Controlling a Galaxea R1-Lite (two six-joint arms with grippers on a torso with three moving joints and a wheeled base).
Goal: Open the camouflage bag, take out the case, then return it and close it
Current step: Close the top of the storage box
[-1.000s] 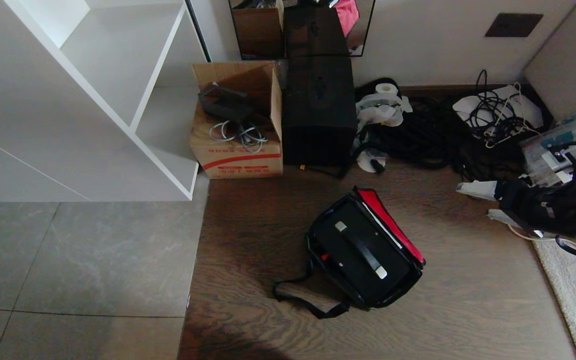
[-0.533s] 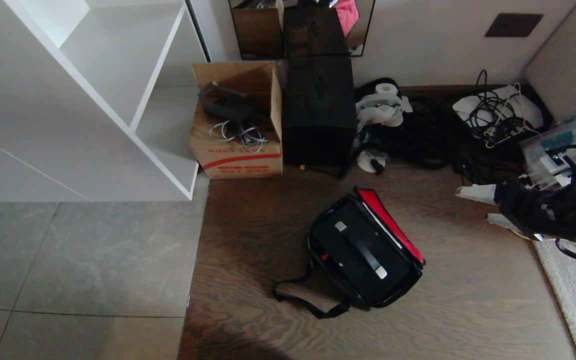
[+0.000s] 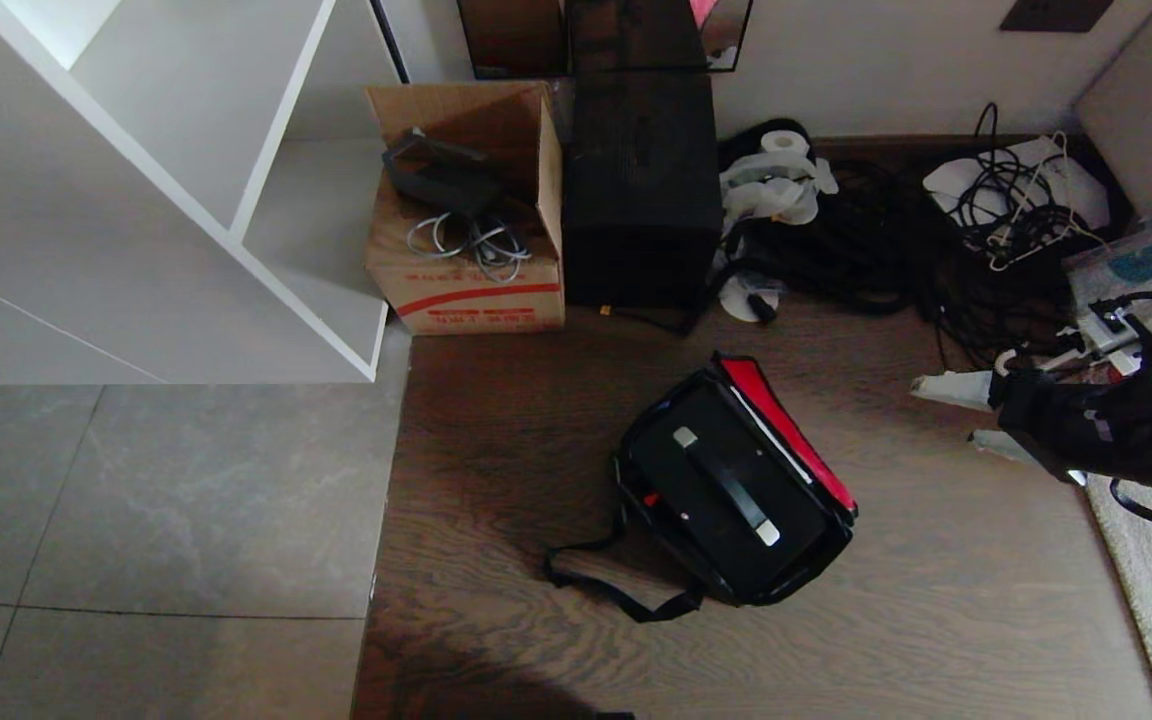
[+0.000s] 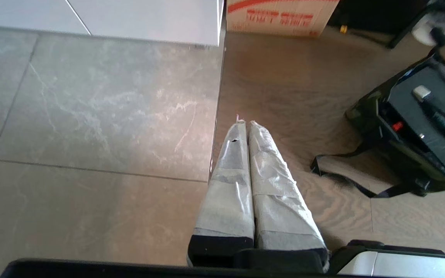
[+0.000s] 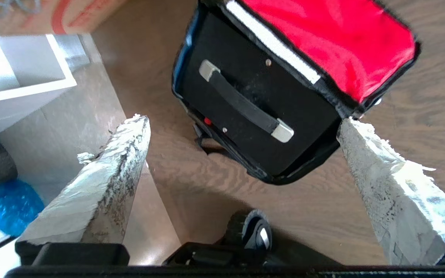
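Our right pincer (image 5: 242, 123) hangs wide open and empty to the right of the flat black hard case (image 5: 253, 112). It sits inside the open boxy camouflage fabric bag (image 3: 796, 575). Our left pincer (image 4: 244, 125) is closed, empty.

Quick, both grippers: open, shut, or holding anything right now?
Left gripper: shut, holding nothing, parked above the floor.
Right gripper: wide open, empty, hanging to the right of the case inside the open camouflage bag.

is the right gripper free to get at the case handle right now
Probably yes. The camouflage bag lies with its lid thrown back, so the case handle lies bare, and the open right gripper hangs to the right of it with nothing between.
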